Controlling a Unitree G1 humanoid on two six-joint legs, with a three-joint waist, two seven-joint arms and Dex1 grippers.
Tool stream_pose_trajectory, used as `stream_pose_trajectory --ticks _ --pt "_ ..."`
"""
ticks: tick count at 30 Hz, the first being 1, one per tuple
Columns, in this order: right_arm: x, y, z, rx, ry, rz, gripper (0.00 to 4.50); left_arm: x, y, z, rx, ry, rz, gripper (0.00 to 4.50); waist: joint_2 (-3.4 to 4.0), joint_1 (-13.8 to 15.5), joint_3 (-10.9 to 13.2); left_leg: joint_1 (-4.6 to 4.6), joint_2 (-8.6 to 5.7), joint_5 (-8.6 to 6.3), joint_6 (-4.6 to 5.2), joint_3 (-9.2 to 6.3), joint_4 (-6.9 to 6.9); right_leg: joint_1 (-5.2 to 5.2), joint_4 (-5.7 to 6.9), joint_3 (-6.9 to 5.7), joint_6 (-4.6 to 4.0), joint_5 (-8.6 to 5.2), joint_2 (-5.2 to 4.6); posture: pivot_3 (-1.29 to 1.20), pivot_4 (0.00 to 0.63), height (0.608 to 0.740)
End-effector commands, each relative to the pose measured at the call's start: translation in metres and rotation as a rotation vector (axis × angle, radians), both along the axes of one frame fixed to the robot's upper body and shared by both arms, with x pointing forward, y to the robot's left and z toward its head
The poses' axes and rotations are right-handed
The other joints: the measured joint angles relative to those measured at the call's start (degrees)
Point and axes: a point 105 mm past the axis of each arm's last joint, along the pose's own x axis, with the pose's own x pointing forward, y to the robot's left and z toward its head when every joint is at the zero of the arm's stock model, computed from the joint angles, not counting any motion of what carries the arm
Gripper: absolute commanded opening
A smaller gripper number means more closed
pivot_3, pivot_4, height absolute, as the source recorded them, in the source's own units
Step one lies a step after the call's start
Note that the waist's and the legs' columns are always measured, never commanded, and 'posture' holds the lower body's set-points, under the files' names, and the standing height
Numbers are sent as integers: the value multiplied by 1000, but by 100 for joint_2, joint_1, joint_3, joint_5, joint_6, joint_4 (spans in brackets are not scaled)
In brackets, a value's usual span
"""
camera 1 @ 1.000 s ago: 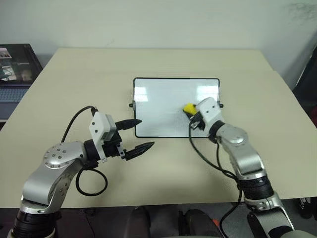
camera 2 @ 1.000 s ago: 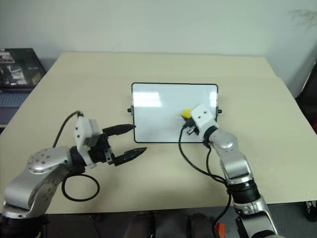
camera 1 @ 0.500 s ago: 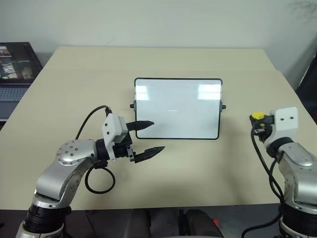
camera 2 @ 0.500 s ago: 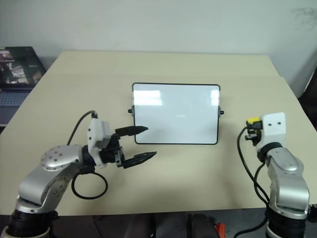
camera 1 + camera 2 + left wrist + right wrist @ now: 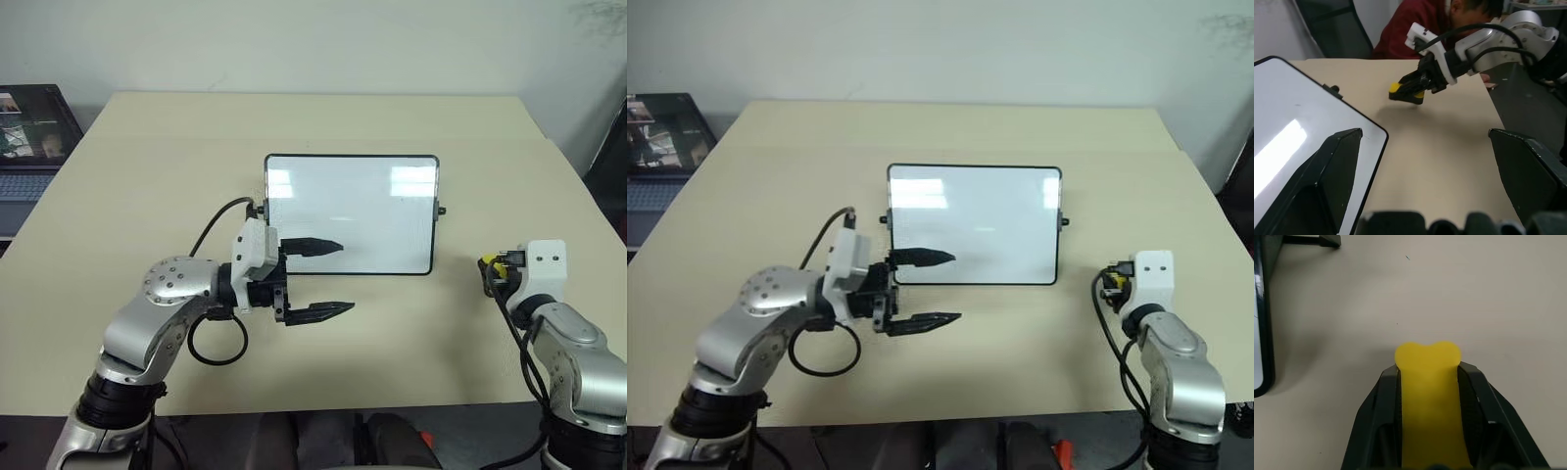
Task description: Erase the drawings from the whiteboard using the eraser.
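The whiteboard reads clean, so the right gripper pinches the eraser low over the table, likely to set it down, while the left gripper hangs spread

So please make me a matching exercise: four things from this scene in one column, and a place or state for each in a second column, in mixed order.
Things:
1. small yellow block eraser
2. glossy white black-framed whiteboard
3. left gripper
4. dark laptop

States:
A. wiped clean, lying mid-table
B. open, beside the board's near left corner
C. off the table's left edge
D. clamped in the right gripper

Pairs: 1-D, 2-A, 3-B, 4-C
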Motion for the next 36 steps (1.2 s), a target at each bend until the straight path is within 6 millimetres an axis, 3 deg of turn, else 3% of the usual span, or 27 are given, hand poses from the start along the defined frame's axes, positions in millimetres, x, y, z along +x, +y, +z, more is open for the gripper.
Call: stream_pose_trajectory --ticks 1,10,11,14,18,19,22,27,31,34,36 --pt "3 -7 7 -1 -21 -18 1175 -3 -6 7 -11 -43 -36 4500 0 1 0 0 0 0 0 0 0 0 1 0 0 0 0 0 150 740" --pt "17 -8 5 26 -29 -17 1175 2 -7 7 -36 -53 -4 4500 1 9 0 0 0 0 0 0 5 1 6 0 0 1 1 0 150 740" --pt "17 -7 4 24 -25 -10 1905 2 -7 7 -36 -51 -3 4500 0 11 0 0 0 0 0 -1 5 1 6 -1 0 0 1 0 150 740" --pt "20 -10 3 18 -27 -23 2791 1 -6 6 -38 -49 10 4500 0 13 -1 0 0 1 0 0 5 2 6 0 0 0 1 0 150 740" --pt "20 -10 5 13 -37 -18 4302 2 -3 4 -42 -47 47 4500 2 10 -1 0 1 1 -1 0 5 2 8 0 0 1 1 0 150 740" --pt "21 -10 7 14 -50 -19 4480 2 -2 4 -45 -49 62 4500 2 10 -1 0 1 1 -1 -1 6 2 8 0 0 1 1 0 150 740" --pt "21 -3 29 10 -146 13 4480 6 5 5 -66 -47 127 4500 2 9 -1 1 1 1 -1 0 7 2 12 0 0 1 1 0 150 740" --pt "9 33 65 14 -339 164 4480 21 37 11 -163 -59 399 4500 3 -2 -2 3 4 1 0 -2 9 -2 27 3 0 0 2 0 150 740" --pt "-10 47 59 13 -390 195 4480 26 72 9 -270 -70 715 4500 -5 12 -9 2 5 -1 3 -5 11 1 23 1 1 0 0 0 150 740" --pt "-23 58 42 16 -422 181 4480 20 107 -7 -308 -78 977 4500 -8 11 -13 2 5 -4 7 -6 15 5 21 1 1 0 -22 0 150 740" --pt "-29 64 30 30 -447 191 4480 17 116 -19 -299 -101 1079 4500 -8 9 -13 4 4 -5 9 -7 18 3 31 0 1 0 -24 0 150 740"
